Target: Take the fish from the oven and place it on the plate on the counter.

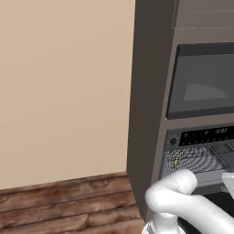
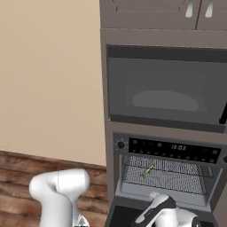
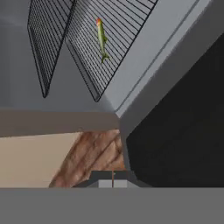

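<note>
Now approach step judged in hand: oven [image 2: 164, 173] open, fish [image 2: 148, 170] seen on rack [image 2: 177, 177], untouched. Gripper [image 3: 113, 178] clenched, empty. Next, fingers must be opened, lowered over fish.

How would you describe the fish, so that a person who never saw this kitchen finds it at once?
Look at the tall grey-brown cabinet column and find the oven, standing open below the big dark glass door. Inside it lies a wire-mesh rack, and the fish rests on its left part. It is the one small, slender, yellow-green thing against all the grey.
</note>
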Tool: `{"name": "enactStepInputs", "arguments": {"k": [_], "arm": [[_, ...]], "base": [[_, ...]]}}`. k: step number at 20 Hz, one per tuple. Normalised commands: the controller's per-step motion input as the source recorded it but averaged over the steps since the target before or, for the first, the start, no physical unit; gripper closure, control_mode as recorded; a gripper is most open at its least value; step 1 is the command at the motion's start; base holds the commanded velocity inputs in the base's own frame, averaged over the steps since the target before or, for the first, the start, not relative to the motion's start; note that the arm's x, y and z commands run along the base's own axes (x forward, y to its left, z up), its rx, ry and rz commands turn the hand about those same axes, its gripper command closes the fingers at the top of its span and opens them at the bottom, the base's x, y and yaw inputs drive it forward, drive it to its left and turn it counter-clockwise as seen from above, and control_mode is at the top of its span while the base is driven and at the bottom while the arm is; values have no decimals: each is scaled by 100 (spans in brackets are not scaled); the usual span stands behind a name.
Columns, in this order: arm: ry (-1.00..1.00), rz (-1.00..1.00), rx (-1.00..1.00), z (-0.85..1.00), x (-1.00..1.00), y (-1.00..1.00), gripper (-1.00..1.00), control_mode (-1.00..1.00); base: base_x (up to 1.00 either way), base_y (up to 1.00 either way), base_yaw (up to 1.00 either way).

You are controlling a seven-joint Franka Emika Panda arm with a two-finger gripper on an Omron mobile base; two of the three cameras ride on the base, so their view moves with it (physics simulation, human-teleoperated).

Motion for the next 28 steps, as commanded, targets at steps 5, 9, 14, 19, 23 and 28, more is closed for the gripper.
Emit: {"name": "enactStepInputs", "arguments": {"k": [5, 9, 14, 19, 23, 28], "arm": [[-23, 32, -30, -10, 52, -12, 100, -100], [-34, 30, -28, -34, 69, 0, 100, -100], [-26, 21, -19, -24, 48, -17, 100, -100], [-24, 25, -20, -25, 36, -20, 100, -100], [-33, 17, -28, -29, 61, 1, 100, -100], [-41, -2, -28, -48, 16, 11, 100, -100]], "base": [[0, 0, 0], [0, 0, 0], [0, 0, 0], [0, 0, 0], [0, 0, 0], [0, 0, 0]]}}
